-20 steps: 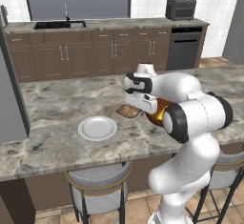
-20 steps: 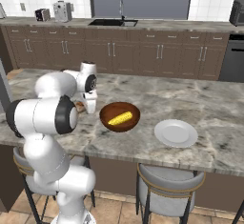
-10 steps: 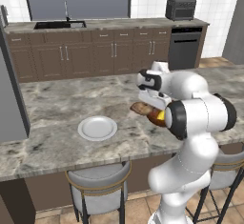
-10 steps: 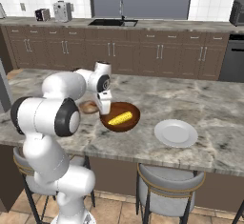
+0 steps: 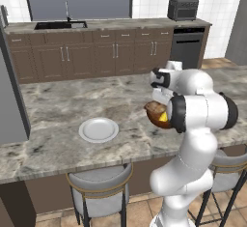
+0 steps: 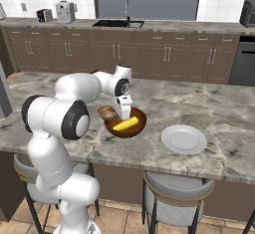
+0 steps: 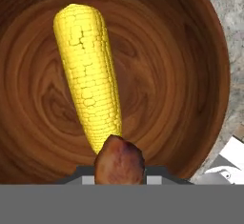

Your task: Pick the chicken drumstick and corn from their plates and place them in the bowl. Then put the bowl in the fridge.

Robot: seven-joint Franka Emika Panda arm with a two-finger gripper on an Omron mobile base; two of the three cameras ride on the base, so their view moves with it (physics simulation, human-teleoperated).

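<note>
The chicken drumstick [image 7: 119, 160] sits between my fingers, with my gripper [image 7: 119, 173] shut on it just above the bowl [image 7: 190, 75]. The yellow corn [image 7: 90, 75] lies inside that bowl, directly beyond the drumstick. From the right base view my gripper [image 6: 124, 114] points down over the far part of the reddish-brown bowl [image 6: 137, 127], with the corn [image 6: 125, 124] in it. In the left base view my forearm hides most of the bowl [image 5: 155, 117]. One white plate [image 6: 183, 139] lies bare on the island, apart from the bowl.
The same bare plate [image 5: 98, 130] lies near the island's front edge. The held drumstick peeks out left of the bowl. Stools [image 6: 177, 198] stand under the island. A grey fridge side [image 5: 9, 100] stands at far left.
My gripper has carried the drumstick sideways from beside the bowl to over it. The bowl, corn and bare plate have stayed put.
</note>
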